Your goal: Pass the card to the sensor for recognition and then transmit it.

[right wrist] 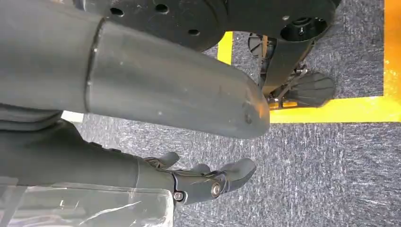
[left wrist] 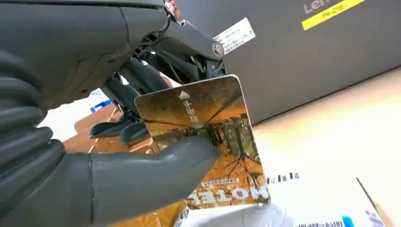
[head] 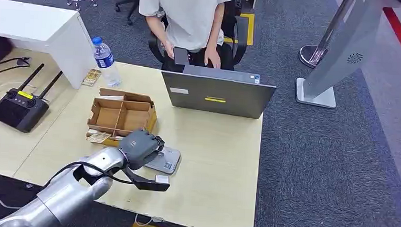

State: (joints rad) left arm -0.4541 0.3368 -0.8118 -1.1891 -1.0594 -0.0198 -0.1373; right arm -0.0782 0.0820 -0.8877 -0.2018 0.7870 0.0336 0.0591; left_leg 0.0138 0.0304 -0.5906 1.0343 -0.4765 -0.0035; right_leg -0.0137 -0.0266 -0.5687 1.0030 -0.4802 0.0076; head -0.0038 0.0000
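One hotel card [left wrist: 208, 137], printed with autumn trees, sits pinched between my left hand's [head: 139, 147] thumb and dark fingers [left wrist: 124, 128], seen from the left wrist. From the head view, that hand hovers above the grey sensor [head: 167, 161], a flat reader lying near the front edge of the light wooden table [head: 216, 162]; whether the card touches it I cannot tell. My right hand [right wrist: 208, 182] hangs over grey carpet [right wrist: 331, 170] with a yellow stripe, fingers loosely apart and holding nothing. Just beyond the sensor stands a compartmented cardboard box [head: 122, 115]. A black remote controller [head: 20, 107] with two antennas lies toward the table's left edge. Farther back, a water bottle [head: 106, 61] stands near the far left corner, and a grey laptop [head: 218, 95] sits open along the far edge, its lid facing me. Behind it a person [head: 186, 18] in a white shirt sits on a chair.
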